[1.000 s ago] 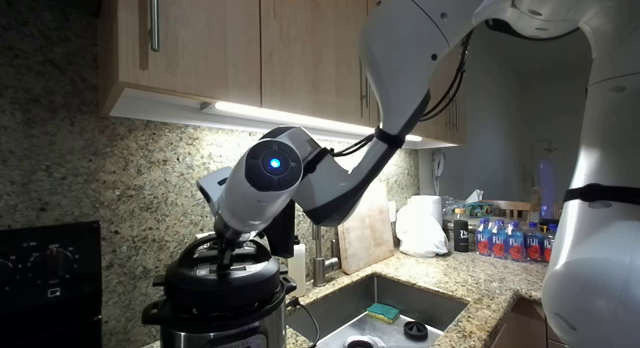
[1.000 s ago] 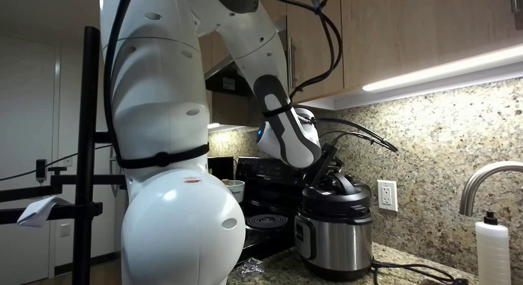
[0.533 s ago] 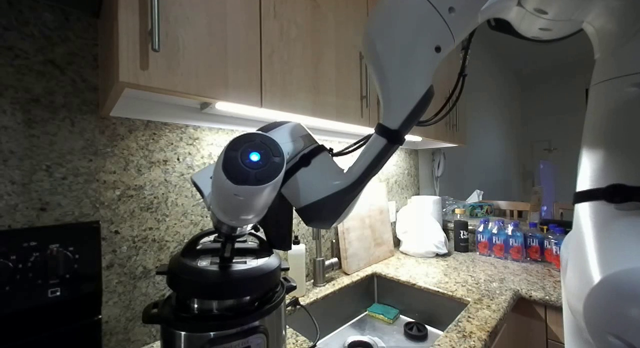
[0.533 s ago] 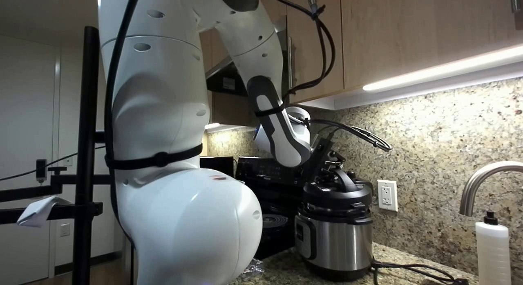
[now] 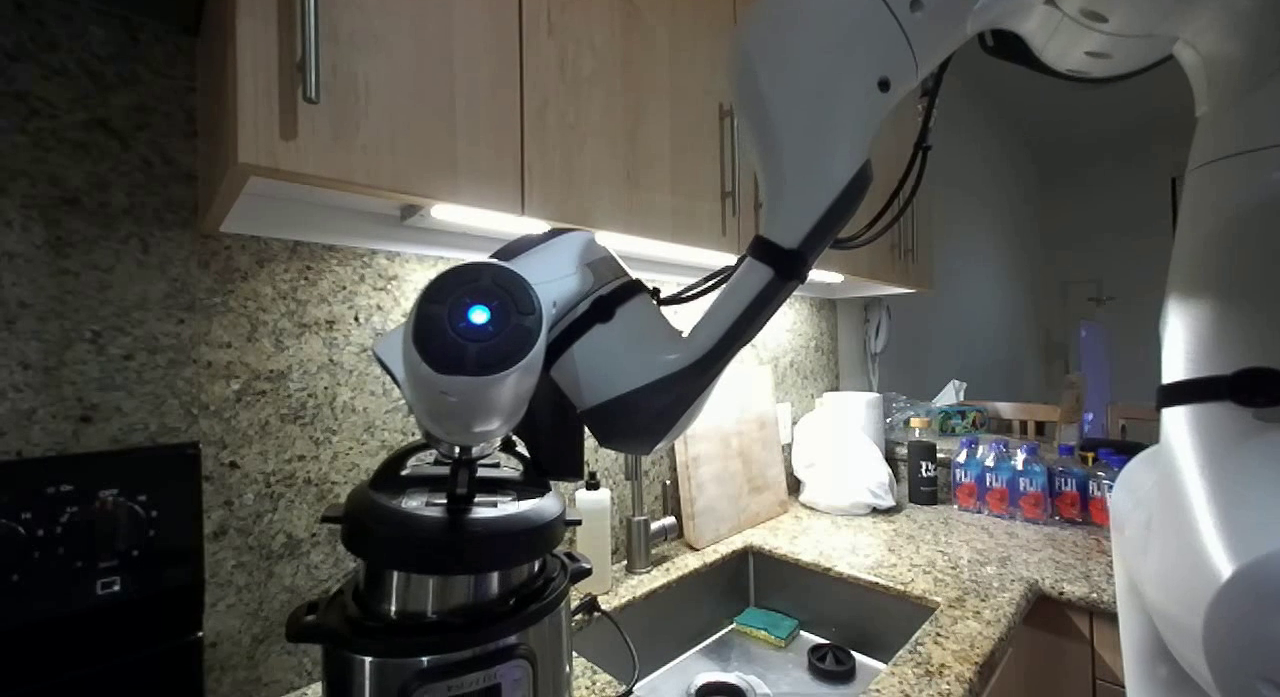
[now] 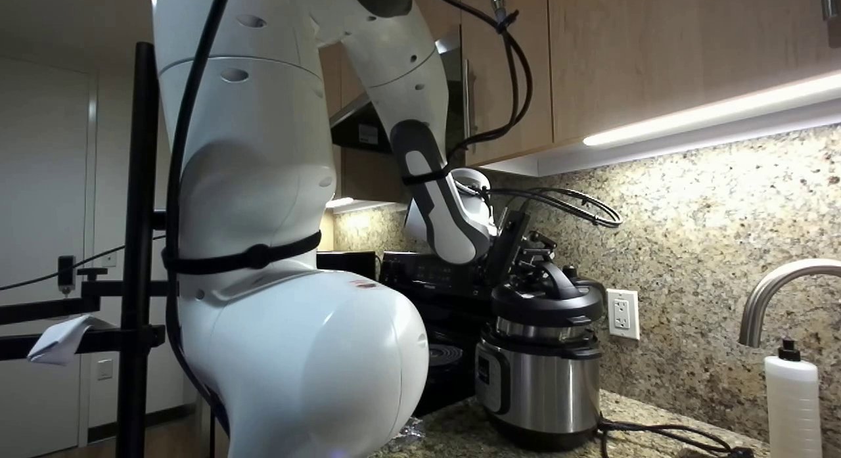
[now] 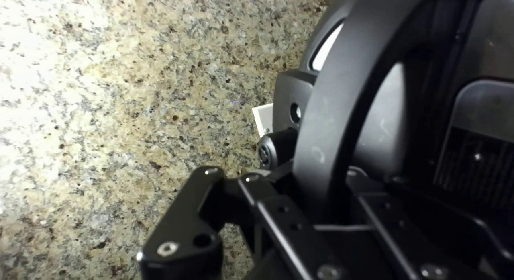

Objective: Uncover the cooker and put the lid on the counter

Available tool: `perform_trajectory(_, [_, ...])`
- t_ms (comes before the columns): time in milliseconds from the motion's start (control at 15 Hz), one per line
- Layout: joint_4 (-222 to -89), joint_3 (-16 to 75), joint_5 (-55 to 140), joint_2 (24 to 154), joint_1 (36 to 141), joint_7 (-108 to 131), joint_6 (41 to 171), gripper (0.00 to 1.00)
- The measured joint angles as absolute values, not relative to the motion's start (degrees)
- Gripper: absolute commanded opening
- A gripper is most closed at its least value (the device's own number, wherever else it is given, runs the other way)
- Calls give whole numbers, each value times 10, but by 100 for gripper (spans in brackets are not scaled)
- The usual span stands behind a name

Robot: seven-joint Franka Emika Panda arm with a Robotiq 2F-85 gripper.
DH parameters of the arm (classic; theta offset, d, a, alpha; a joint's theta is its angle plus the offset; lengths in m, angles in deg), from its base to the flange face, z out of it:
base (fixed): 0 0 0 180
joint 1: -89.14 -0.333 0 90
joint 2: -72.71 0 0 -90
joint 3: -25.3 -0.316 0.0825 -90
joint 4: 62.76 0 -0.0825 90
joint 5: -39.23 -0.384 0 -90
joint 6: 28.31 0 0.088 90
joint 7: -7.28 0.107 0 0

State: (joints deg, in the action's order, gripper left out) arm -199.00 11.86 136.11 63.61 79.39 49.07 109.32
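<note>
The black domed lid is raised level above the cooker and shows in both exterior views. A steel band shows between lid and cooker rim; I cannot tell if it is the inner pot or the lid's underside. The cooker's steel body stands on the granite counter. In the wrist view the lid's curved handle passes between the fingers of my gripper. The gripper is shut on this handle from the side; the contact is dark. The counter also runs around the sink.
The sink with a sponge lies beside the cooker. A soap bottle, faucet, cutting board, white bag and water bottles stand behind it. The stove and upper cabinets are close.
My gripper has moved up with the lid, which has risen from the cooker. More of the steel band shows below it. The arm has turned slightly; the cooker stays in place.
</note>
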Motion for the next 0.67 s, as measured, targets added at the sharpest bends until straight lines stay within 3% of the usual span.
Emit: perform_trajectory(667, [-1986,120,1284,626,765,399,1054,1])
